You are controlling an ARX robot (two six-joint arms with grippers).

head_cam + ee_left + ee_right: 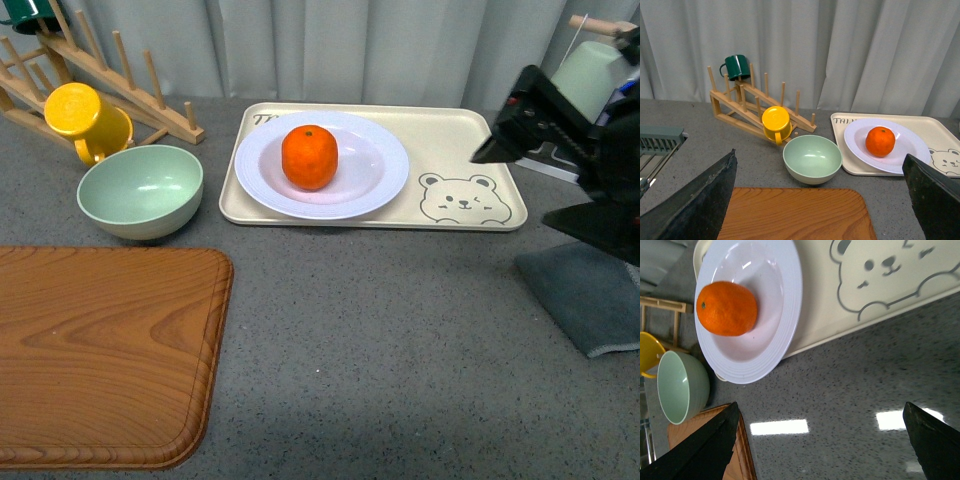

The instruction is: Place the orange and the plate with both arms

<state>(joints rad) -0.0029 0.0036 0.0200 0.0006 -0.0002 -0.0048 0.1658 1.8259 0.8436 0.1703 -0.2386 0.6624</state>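
Observation:
The orange (309, 157) sits in the middle of the white plate (380, 170), which rests on the left part of the beige bear tray (470, 150). My right gripper (500, 135) is open and empty, hanging above the tray's right end, apart from the plate. In the right wrist view its open jaws (821, 405) are over grey table, with the orange (726, 308) and plate (785, 295) beyond them. My left gripper (819, 156) is open and empty above the wooden board, out of the front view. The orange (880, 141) and plate (910, 145) lie beyond it, to the right.
A pale green bowl (140, 190) stands left of the tray, with a yellow mug (85, 118) and a wooden rack (100, 70) behind it. A wooden cutting board (100, 350) fills the front left. A grey cloth (585, 290) lies at the right edge.

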